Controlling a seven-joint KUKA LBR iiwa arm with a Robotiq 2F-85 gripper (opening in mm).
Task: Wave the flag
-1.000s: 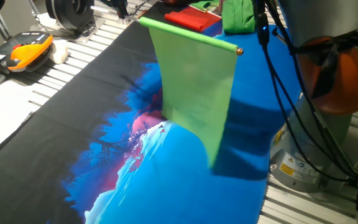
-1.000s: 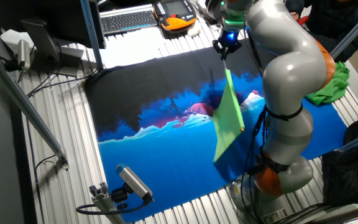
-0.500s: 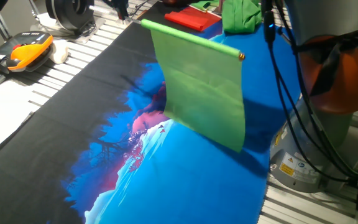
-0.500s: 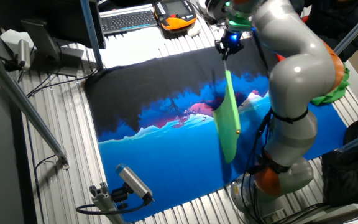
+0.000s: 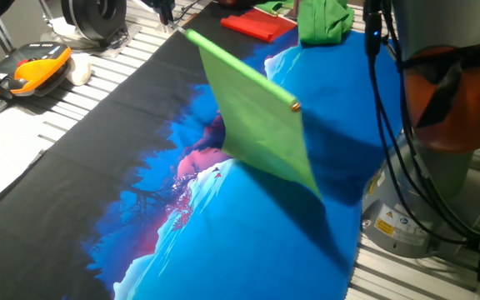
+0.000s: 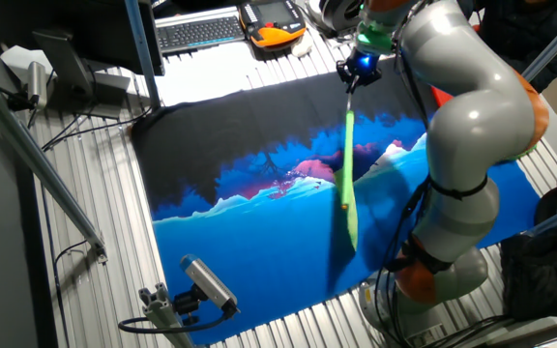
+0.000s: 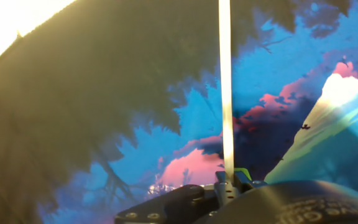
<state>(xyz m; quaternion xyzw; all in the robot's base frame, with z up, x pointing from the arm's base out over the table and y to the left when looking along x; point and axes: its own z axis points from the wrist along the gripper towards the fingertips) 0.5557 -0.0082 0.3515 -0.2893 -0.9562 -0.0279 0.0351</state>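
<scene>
The flag [image 5: 261, 125] is lime-green fabric on a slim white stick with a gold knob [image 5: 297, 106]. It hangs in the air above the printed blue and black cloth [image 5: 98, 142]. In the other fixed view my gripper [image 6: 359, 70] holds the stick's end at the far side of the table, and the flag [image 6: 348, 184] shows edge-on, hanging below the stick. In the hand view the white stick [image 7: 225, 93] runs straight out from my gripper [image 7: 227, 182], which is shut on it.
A red folded cloth [image 5: 257, 25] and a bunched darker-green cloth [image 5: 323, 21] lie at the far end. The robot's base [image 5: 448, 100] and cables stand at the right. An orange pendant [image 5: 27, 71] and a keyboard [image 6: 201, 31] lie off the cloth.
The flag has swung: its knob end moved left and down in one fixed view. In the other view the fabric went from broadside to edge-on. The gripper stayed shut on the stick.
</scene>
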